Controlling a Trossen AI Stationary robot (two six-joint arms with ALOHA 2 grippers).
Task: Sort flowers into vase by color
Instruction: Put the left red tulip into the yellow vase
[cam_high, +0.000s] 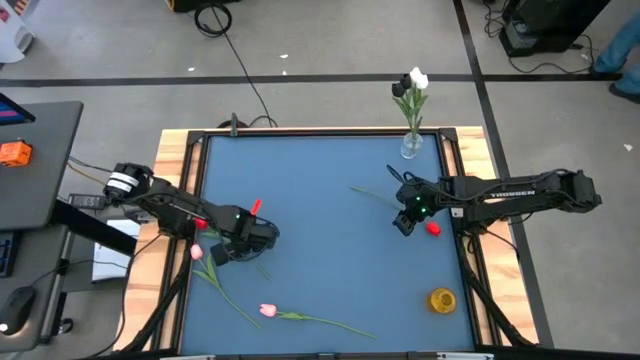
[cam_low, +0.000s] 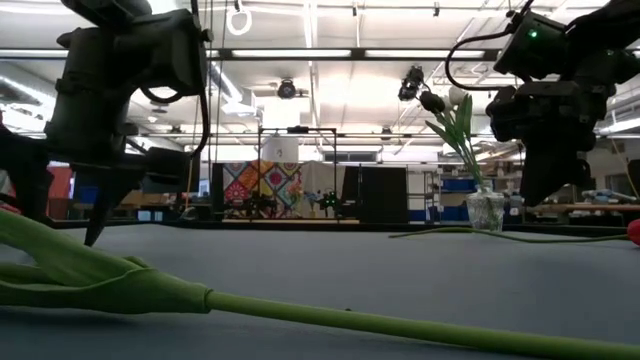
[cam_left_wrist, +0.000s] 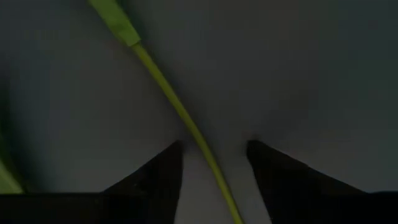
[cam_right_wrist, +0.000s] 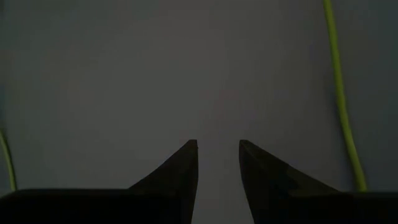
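While the left gripper (cam_left_wrist: 214, 149) hangs low over the blue bench (cam_high: 330, 250), its fingers (cam_left_wrist: 158, 174) stand spread with a green stem (cam_left_wrist: 180, 115) running through the gap between them, touching neither. In the high view this gripper (cam_high: 222, 252) sits just beside a pink tulip (cam_high: 197, 252), whose stem leads away across the bench. A second pink tulip (cam_high: 268, 311) lies farther toward the bench's near edge, well apart from the fingers.

The right gripper (cam_right_wrist: 217, 146) is higher over the bench, its fingers (cam_right_wrist: 180, 168) parted with nothing between them; a stem (cam_right_wrist: 339, 93) passes off to one side. From above, this gripper (cam_high: 405, 222) has a red tulip (cam_high: 433, 228) just beside it.

Beyond it, at the far edge, a glass vase (cam_high: 411, 147) holds a white tulip (cam_high: 418, 78) and a black one. A yellow vase (cam_high: 442, 300) stands near the right corner.
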